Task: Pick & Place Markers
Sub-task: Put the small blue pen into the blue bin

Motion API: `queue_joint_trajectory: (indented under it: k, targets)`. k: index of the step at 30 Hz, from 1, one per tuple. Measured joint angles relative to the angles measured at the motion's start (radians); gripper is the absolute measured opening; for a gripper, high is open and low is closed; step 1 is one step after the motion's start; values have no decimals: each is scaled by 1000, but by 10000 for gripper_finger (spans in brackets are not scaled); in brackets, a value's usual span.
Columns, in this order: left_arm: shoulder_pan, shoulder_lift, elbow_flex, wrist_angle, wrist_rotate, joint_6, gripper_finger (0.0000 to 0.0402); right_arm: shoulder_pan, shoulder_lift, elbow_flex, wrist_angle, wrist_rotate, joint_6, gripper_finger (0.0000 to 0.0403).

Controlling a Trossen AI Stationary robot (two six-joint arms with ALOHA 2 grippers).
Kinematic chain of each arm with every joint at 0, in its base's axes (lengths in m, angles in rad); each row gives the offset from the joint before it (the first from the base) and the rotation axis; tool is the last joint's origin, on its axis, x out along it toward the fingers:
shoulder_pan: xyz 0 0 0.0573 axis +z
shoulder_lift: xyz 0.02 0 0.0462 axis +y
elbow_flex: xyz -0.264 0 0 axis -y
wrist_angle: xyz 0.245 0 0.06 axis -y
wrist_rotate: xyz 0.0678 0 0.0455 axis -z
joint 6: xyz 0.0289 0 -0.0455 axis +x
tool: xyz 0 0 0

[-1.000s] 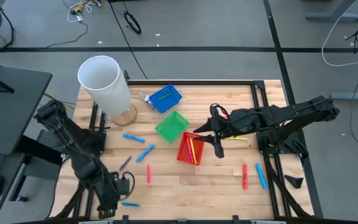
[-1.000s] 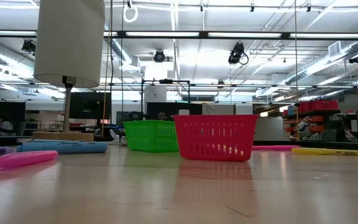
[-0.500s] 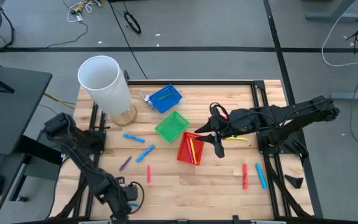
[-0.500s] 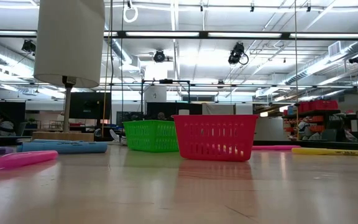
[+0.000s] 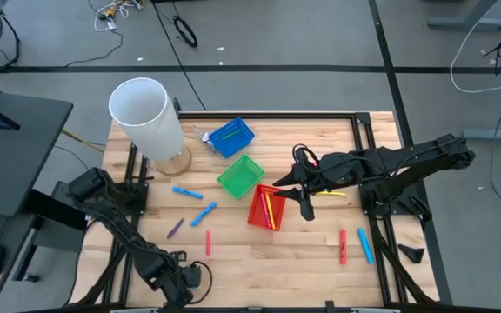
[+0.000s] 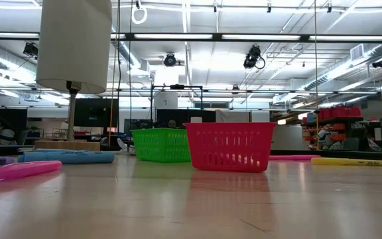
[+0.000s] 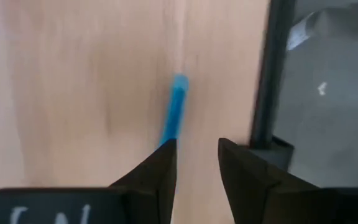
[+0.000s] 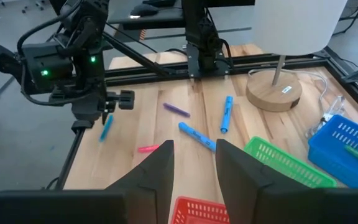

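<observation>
The left tool [image 5: 183, 284] has moved along the counter's [image 5: 259, 261] near edge toward the middle, fingers [image 7: 160, 168] parted, nothing gripped, astride a blue marker [image 7: 174, 111] beside the black frame rail [image 7: 267, 74]. The right tool [image 5: 303, 198], open and empty, is unmoved beside the red basket [image 5: 266, 209]. Other markers [image 5: 207, 243] lie scattered mid-counter.

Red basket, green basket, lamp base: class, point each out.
red basket [image 6: 229, 147], low view, front mesh wall
green basket [image 5: 240, 176], high view, inside floor
lamp base [image 8: 274, 93], right wrist view, wooden disc top
</observation>
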Motion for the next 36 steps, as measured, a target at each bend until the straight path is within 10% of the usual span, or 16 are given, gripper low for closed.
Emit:
queue_joint_trajectory:
  k: [22,36]
  targets:
    - [3,130,6,23,-61,31,120,0,0,0,-27,0,4,121]
    - [-5,137,4,-14,-195,33,32,20,0,0,-26,0,13,121]
